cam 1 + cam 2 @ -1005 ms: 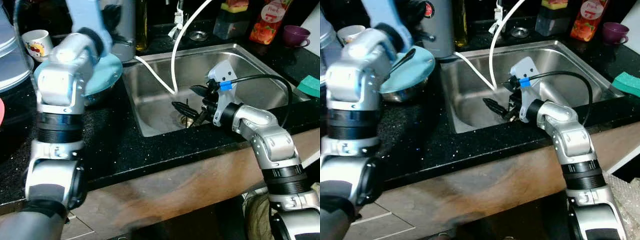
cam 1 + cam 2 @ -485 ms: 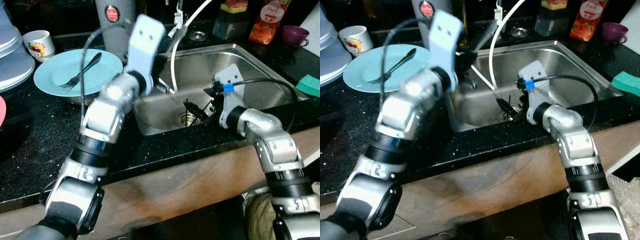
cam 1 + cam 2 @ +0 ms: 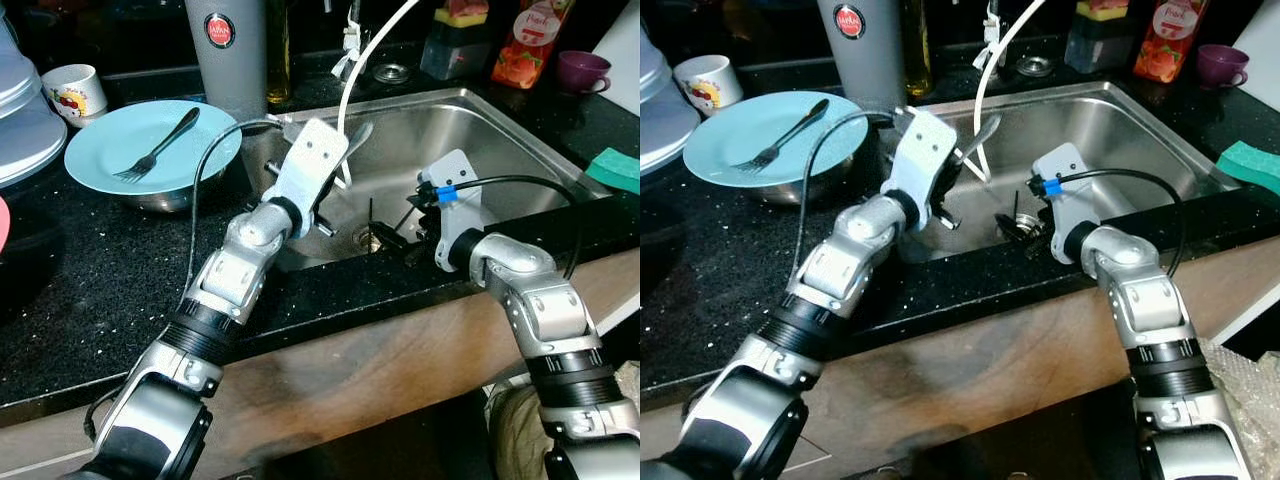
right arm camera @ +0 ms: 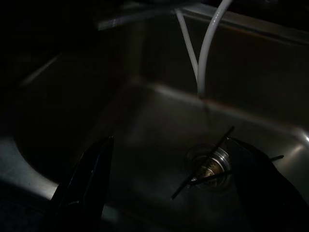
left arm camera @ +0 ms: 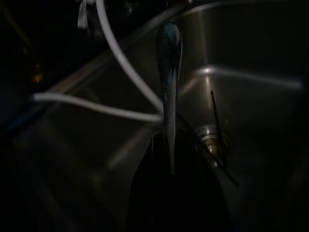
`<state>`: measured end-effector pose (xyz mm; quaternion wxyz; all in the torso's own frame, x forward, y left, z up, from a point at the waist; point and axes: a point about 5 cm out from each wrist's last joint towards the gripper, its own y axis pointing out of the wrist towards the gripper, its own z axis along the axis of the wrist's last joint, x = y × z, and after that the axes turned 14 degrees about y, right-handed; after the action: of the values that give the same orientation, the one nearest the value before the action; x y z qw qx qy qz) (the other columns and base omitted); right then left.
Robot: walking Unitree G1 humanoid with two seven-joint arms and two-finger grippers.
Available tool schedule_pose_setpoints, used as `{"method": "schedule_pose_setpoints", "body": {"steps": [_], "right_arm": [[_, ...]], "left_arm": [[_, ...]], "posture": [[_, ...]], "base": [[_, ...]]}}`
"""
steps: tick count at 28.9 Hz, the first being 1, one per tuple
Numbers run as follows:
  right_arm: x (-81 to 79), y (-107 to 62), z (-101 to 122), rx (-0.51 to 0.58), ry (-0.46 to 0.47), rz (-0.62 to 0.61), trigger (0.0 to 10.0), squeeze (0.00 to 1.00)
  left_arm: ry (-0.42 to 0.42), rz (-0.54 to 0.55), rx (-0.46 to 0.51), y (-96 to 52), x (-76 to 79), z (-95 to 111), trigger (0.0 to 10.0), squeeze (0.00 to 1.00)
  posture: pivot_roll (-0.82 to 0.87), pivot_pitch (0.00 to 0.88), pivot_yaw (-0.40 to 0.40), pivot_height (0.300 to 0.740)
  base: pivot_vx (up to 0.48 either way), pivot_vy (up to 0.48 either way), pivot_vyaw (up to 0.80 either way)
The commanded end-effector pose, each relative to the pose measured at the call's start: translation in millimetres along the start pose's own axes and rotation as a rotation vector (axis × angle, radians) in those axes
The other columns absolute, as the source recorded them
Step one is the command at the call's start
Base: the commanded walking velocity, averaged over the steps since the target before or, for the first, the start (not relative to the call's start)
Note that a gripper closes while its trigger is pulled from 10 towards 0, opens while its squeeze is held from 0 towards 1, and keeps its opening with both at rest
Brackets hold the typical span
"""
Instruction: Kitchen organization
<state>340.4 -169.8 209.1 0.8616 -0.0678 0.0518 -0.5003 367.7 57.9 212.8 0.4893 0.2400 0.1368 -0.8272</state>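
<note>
- The left gripper reaches over the left rim of the steel sink, its 2 black fingers clenched on a spoon; in the left wrist view the spoon's bowl points out past the fingertips, above the basin.
- The right gripper hangs low inside the sink near its front wall, fingers spread wide and released, with nothing between them.
- 2 thin dark sticks, probably chopsticks, lie crossed on the drain, between the spread right fingers and touching neither.
- 2 white hoses drop into the basin from 12 o'clock and end just behind the drain.
- On the black counter, at 10 o'clock from the sink, a light blue plate carries a fork and sits on a metal bowl.
- Behind the plate stand a white mug and a tall grey cylinder.
- At 1 o'clock of the sink are a red pouch and a purple cup; a green sponge lies at 3 o'clock.
</note>
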Motion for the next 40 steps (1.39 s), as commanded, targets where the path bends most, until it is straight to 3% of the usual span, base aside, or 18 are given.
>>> {"method": "schedule_pose_setpoints", "body": {"steps": [1, 12, 22, 31, 40], "right_arm": [[-3.5, 0.7, 1, 0.002, -0.001, 0.004, 10.0, 0.00], [-7.6, 1.7, 5, 0.034, 0.021, 0.020, 10.0, 0.00], [-22.9, 14.7, 15, 0.104, 0.020, 0.059, 10.0, 0.00], [-24.0, 24.0, 26, 0.089, -0.014, 0.112, 10.0, 0.00], [-20.7, 24.2, 21, 0.043, -0.038, 0.127, 10.0, 0.00]], "left_arm": [[0.001, -0.003, -0.011, -0.3, 4.3, -8, 0.0, 0.00], [-0.011, 0.009, -0.004, 1.7, 2.0, -19, 0.0, 0.00], [-0.042, 0.015, -0.020, 9.9, -8.1, -23, 0.0, 0.00], [-0.009, -0.010, -0.005, 20.1, -24.6, -11, 0.0, 0.00], [0.049, -0.069, -0.030, 20.4, -26.5, -11, 0.0, 0.00]], "posture": [[0.02, 0.075, 0.011, 0.740], [0.02, 0.066, 0.009, 0.740], [0.02, 0.058, 0.009, 0.740], [0.01, 0.066, 0.009, 0.740], [0.02, 0.069, 0.008, 0.740]], "base": [[0.000, 0.000, 0.00], [0.000, 0.000, 0.00], [0.000, 0.000, 0.00], [0.000, 0.000, 0.00], [0.000, 0.000, 0.00]]}}
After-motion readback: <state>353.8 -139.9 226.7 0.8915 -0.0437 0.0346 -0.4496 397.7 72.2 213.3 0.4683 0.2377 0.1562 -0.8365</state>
